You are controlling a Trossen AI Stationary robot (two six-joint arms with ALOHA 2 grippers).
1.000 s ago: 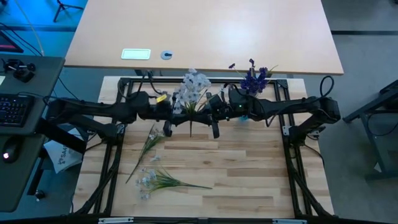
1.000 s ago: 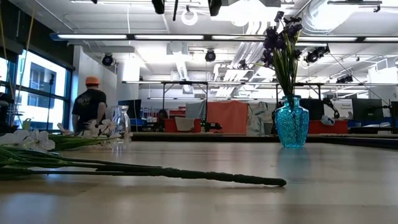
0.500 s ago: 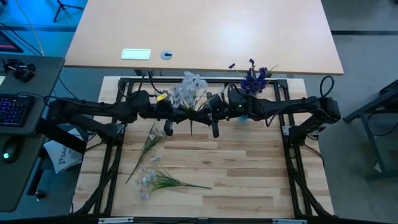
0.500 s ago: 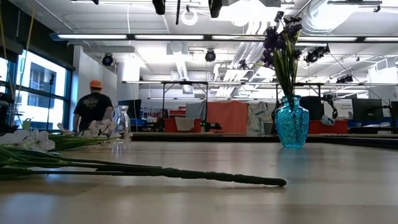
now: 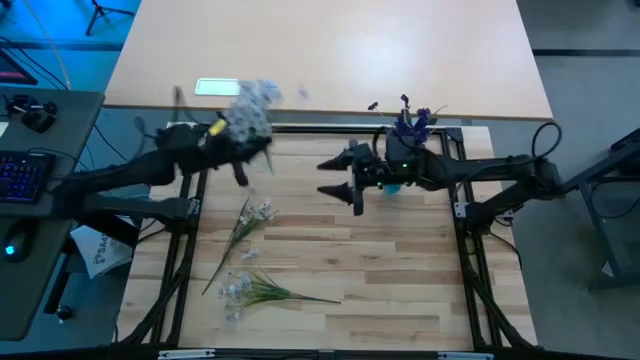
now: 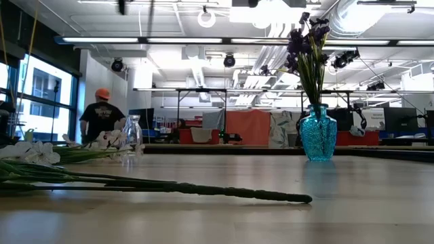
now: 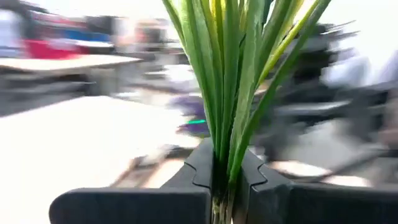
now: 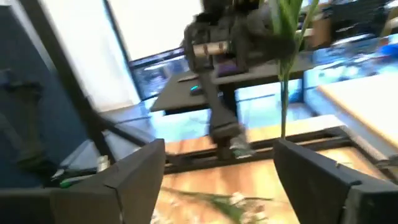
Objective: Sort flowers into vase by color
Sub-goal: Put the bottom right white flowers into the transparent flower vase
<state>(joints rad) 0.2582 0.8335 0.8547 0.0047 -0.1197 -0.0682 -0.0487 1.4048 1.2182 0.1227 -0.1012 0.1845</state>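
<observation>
Green stems of the pale sprig (image 7: 231, 87) sit clamped between left gripper (image 7: 225, 180) jaws; overhead, right gripper (image 5: 339, 177) gapes empty.

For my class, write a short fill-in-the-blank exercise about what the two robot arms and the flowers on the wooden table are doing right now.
1. The left gripper is shut on the green stems of a pale whitish-blue flower sprig, holding it ____ the table.
2. The right gripper is open and holds ____.
3. The dark purple flowers stand in a ____ glass vase.
4. ____ pale sprigs lie on the wooden table.

Missing words: above; nothing; turquoise; Two
</observation>
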